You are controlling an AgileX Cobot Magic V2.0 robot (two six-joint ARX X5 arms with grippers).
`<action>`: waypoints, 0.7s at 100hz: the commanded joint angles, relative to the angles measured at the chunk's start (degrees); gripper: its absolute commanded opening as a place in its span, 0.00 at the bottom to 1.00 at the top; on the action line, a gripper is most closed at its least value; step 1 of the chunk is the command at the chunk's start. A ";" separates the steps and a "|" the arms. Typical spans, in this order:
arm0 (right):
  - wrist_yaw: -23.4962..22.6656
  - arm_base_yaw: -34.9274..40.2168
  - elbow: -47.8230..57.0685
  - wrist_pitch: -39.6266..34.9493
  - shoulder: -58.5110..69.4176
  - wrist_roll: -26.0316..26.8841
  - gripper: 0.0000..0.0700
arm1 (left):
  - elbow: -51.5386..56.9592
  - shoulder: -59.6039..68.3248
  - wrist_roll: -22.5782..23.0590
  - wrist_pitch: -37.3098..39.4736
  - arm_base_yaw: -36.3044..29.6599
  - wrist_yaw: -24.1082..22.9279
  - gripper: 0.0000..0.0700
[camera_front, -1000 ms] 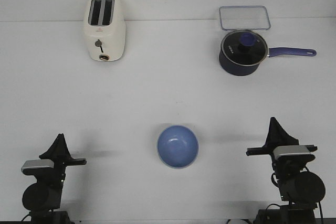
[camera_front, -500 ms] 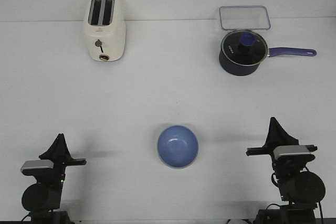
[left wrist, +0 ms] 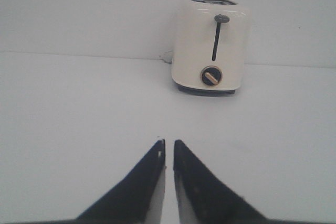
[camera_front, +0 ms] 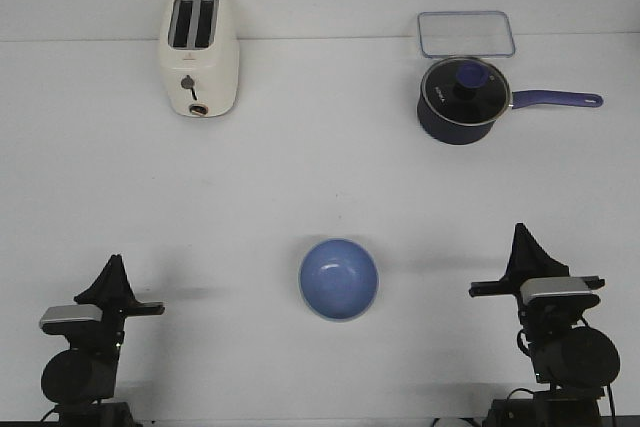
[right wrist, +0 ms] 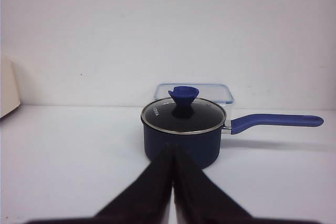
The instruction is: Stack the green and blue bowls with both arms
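My left gripper [camera_front: 113,265] sits at the near left corner of the table [camera_front: 300,177]. Its two fingers [left wrist: 152,163] are almost pressed together, with only a thin crack between them, and they hold nothing. Far ahead of it, at the back of the table, stands the cream toaster [camera_front: 199,54].

In the middle, near my side, is the blue bowl [camera_front: 339,278]. It sits upright and is between my two arms, well apart from both. I cannot see a green bowl in any view, so I cannot tell where it is. It may be under the blue one, or not here at all.

My right gripper [camera_front: 522,242] sits at the near right corner. Its fingers [right wrist: 186,174] touch each other all the way, and they hold nothing too. Far ahead of it is the dark saucepan [camera_front: 459,99] with a glass lid, and behind that a clear box [camera_front: 466,33].

To do this step well, I think I should open my fingers wide first. Then I should come down on the rim of the bowl slowly and pinch just one side of it. I should not push the bowl, because I think it could slide on the smooth table.
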 commanded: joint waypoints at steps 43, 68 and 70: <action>1.84 0.11 -16.41 -0.55 -15.85 -16.94 0.00 | -1.16 -0.09 -0.15 0.81 0.11 0.07 0.02; 2.89 0.74 -20.11 -0.74 -15.58 -18.40 0.00 | -1.16 -0.09 -0.15 0.70 0.11 0.07 0.02; 2.89 0.74 -20.11 -0.68 -15.58 -18.40 0.00 | -1.16 -0.09 -0.15 0.83 0.11 0.07 0.02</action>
